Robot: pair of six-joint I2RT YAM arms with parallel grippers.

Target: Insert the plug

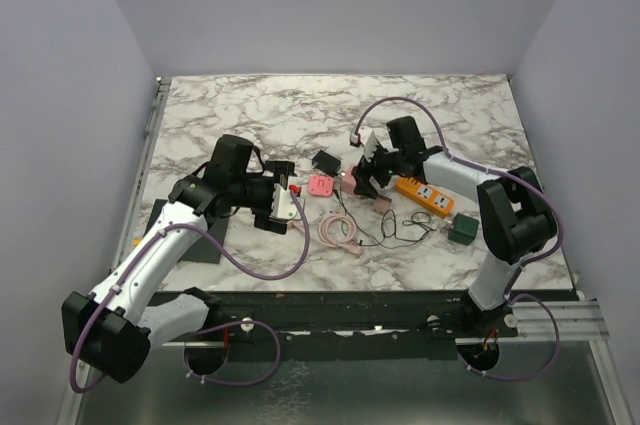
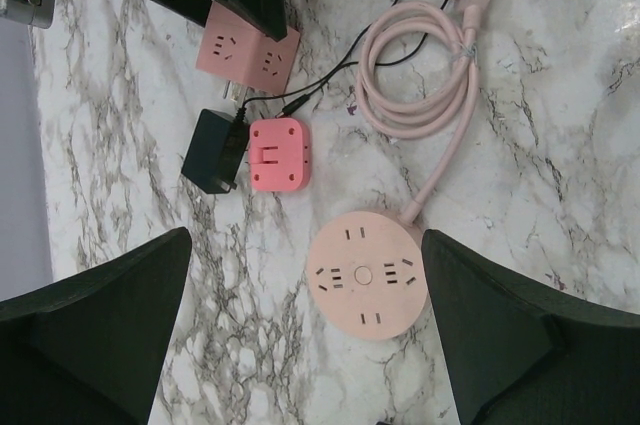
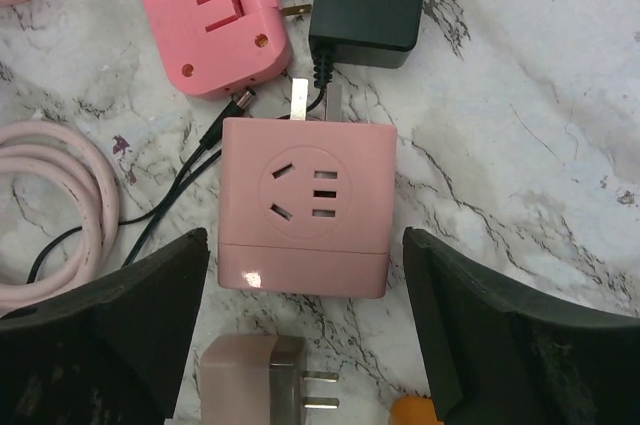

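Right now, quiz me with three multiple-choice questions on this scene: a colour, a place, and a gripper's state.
1. The strip is: A blue, B orange, C white.
2. The round socket lies: A on the strip, B under the strip, C between the left gripper's fingers.
3. The right gripper is: A open astride the pink cube, B shut on it, C shut on nothing.
Answers: B, the top view shows orange casing; C, a dark finger flanks it on each side; A, marble shows between each finger and the pink cube.
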